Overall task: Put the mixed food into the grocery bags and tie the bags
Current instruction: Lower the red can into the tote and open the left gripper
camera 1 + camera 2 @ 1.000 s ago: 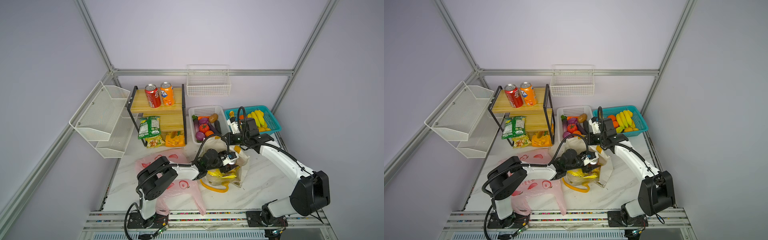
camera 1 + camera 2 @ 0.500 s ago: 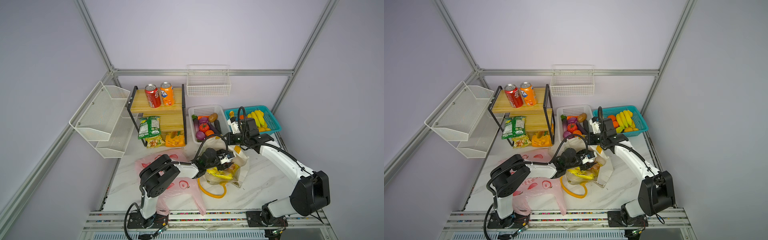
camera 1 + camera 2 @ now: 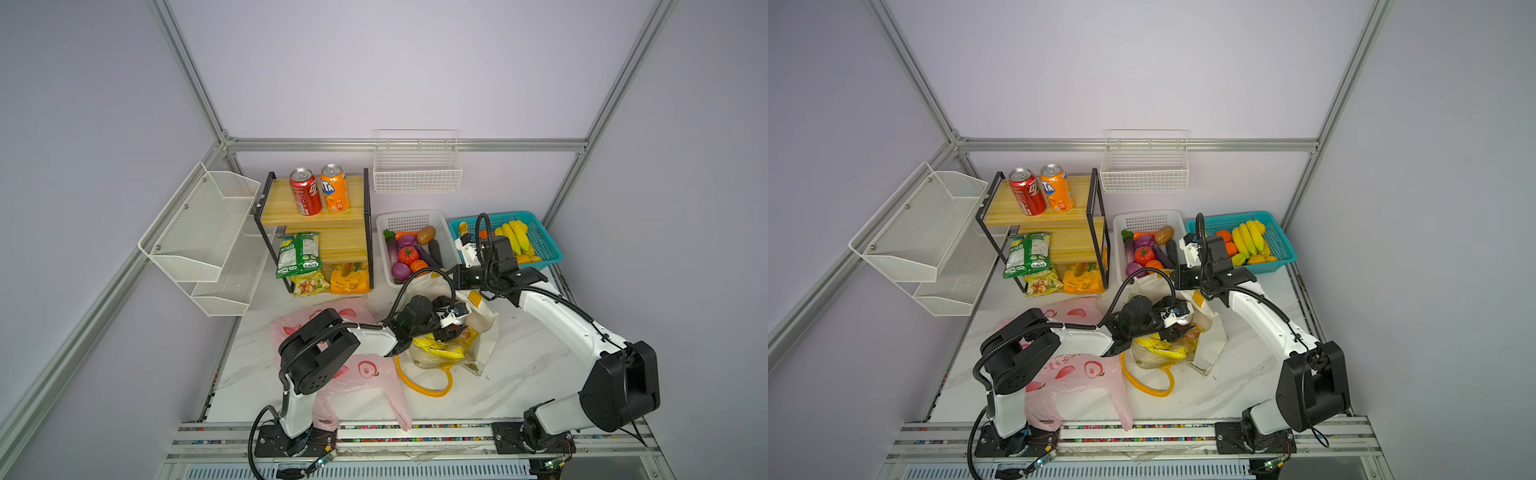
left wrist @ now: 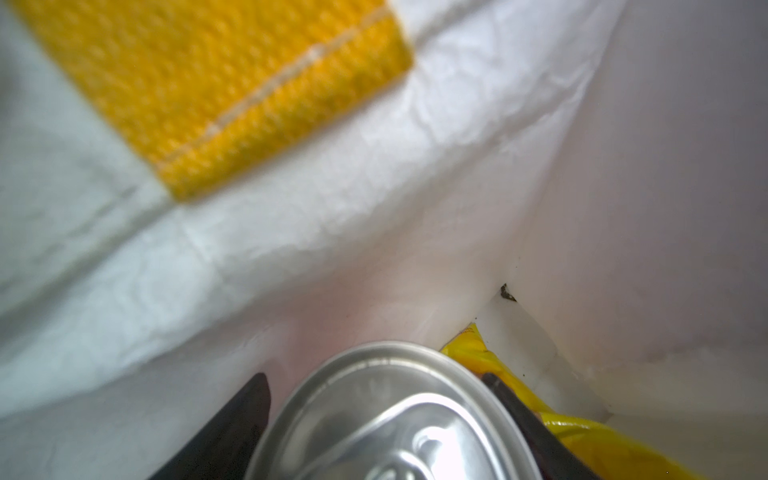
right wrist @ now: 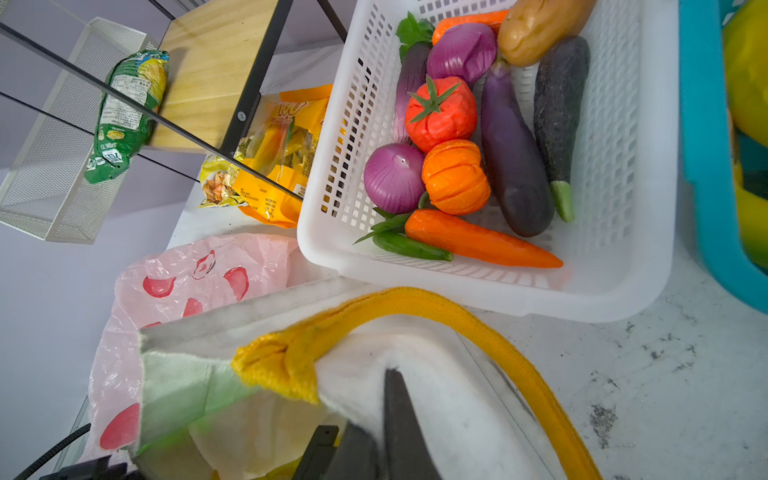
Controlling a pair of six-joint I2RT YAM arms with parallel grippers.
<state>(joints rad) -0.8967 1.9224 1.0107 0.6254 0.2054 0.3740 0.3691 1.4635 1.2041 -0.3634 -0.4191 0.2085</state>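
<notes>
**A:** Entry one, in a top view?
**B:** Left claw, tips inside the open mouth of the cream tote. The yellow chip packet is just on its near side, in the tote.

**A:** Entry two?
**B:** Right claw, at the tote's far rim. Just beyond it is the white basket, holding tomato, pumpkin and onion.

**A:** Remainder?
**B:** The pink bag lies flat, left of the left claw. The red soda can and orange soda can stand side by side on the shelf, well apart from both claws.

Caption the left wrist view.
Soda can between the left gripper's fingers inside the cream tote, yellow chip packet beside it.
</notes>
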